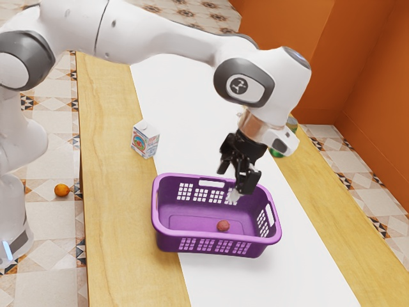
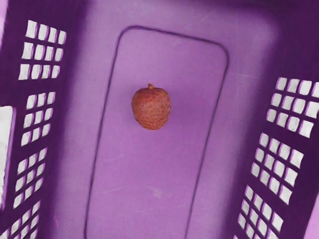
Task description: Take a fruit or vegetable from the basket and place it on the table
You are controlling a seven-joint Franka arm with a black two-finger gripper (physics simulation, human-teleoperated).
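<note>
Ok, prob. a lychee on purple bskt floor, arm overhead.

I have my smooth white arm with grey joint covers arched in from the exterior view's upper left, its rounded white wrist bent downward, and my black two-finger pincer hanging below it, fingers spread apart.
</note>
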